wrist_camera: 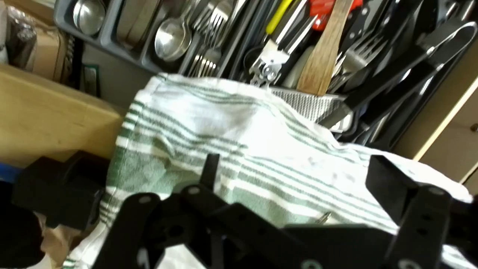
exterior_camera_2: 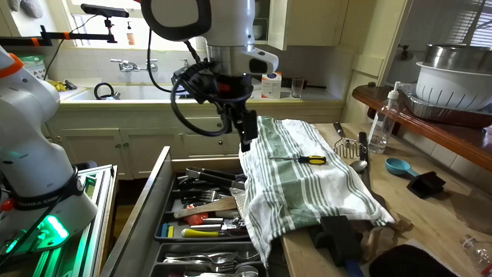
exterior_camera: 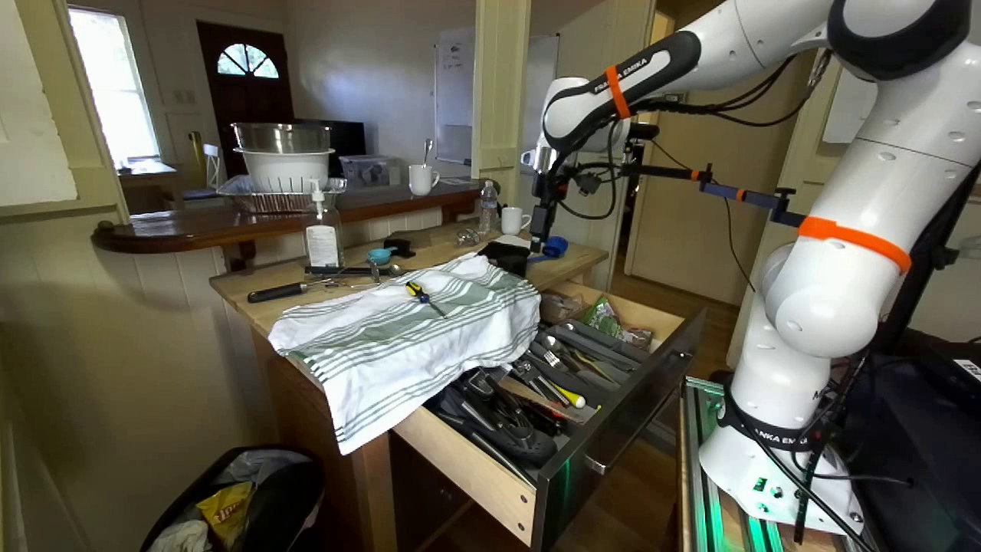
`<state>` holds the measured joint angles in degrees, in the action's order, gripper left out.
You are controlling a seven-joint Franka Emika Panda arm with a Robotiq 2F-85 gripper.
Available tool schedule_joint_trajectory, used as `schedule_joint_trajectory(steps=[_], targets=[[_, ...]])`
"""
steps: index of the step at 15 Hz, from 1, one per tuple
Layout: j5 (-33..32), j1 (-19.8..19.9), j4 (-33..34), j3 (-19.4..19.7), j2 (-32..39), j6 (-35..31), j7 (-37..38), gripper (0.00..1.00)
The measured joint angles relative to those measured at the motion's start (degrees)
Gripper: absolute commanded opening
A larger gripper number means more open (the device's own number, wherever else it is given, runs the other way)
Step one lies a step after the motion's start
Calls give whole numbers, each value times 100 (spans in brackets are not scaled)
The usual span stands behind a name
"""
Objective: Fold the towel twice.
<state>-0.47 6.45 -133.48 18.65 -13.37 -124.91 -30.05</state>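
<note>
The towel is a wrinkled white cloth with green-grey stripes. It lies over the counter edge and hangs partly over the open drawer, in both exterior views (exterior_camera: 360, 383) (exterior_camera_2: 296, 188). It also fills the middle of the wrist view (wrist_camera: 261, 127). My gripper (wrist_camera: 295, 168) is open, its two fingers wide apart with nothing between them, above the towel. It points down near the towel in both exterior views (exterior_camera: 539, 239) (exterior_camera_2: 247, 144); the exact gap to the cloth cannot be told. A yellow and black screwdriver (exterior_camera: 417, 291) (exterior_camera_2: 312, 159) lies on the towel.
The open drawer (exterior_camera: 605, 429) (exterior_camera_2: 134, 219) holds cutlery trays, a wooden spatula (wrist_camera: 325, 52) and tongs (wrist_camera: 396, 71). A black object (exterior_camera_2: 338, 234) stands against the towel's end. A masher (exterior_camera_2: 348, 148), a teal scoop (exterior_camera_2: 398, 166) and a pump bottle (exterior_camera: 322, 238) stand or lie on the counter.
</note>
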Motion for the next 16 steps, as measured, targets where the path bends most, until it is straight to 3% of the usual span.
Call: schedule_joint_trajectory(steps=[3,6,12,16], targets=[[454,8,500,-8,819,-684,-77,100],[821,147,1215,-60,1697,-898,-79,100],[1090,945,2845,-361,3177,-896,-95,100],[1258,1479,3498,-700,3761,-833,-115,100]])
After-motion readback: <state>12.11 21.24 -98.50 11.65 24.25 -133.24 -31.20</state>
